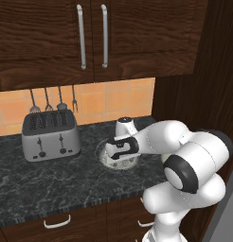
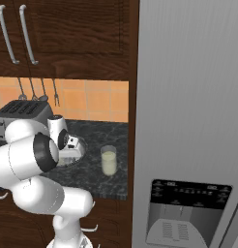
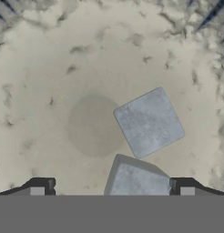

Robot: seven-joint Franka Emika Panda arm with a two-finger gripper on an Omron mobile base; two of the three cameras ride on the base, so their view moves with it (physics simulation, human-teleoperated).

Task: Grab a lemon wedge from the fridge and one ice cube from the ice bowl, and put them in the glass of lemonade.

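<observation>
A silver toaster (image 1: 51, 134) is sitting at the left of a dark marbled counter (image 1: 47, 184), beneath dark wooden cabinets (image 1: 90, 38) with long grey handles. Small utensils (image 1: 47, 101) are hanging on the orange tiled wall just behind the toaster.

To the right of the toaster, the white robot arm is reaching down over the ice bowl (image 1: 119, 162), a shallow speckled dish sitting on the counter. The gripper (image 3: 112, 187) is hanging just inside the bowl with its two dark fingertips (image 3: 41, 185) standing wide apart and an ice cube between them. In the hand view, one pale grey ice cube (image 3: 149, 122) is lying flat on the bowl's sandy floor, and a second cube (image 3: 136, 181) is lying nearer, between the fingertips; whether the tips are touching it is hard to tell from this angle.

Further right, the glass of lemonade (image 2: 108, 160) is standing upright on the counter just beside the bowl, showing pale creamy liquid.

At the far right, the tall grey fridge (image 2: 188, 97) is standing with its door closed and its black dispenser panel (image 2: 188, 213) low on the front.
</observation>
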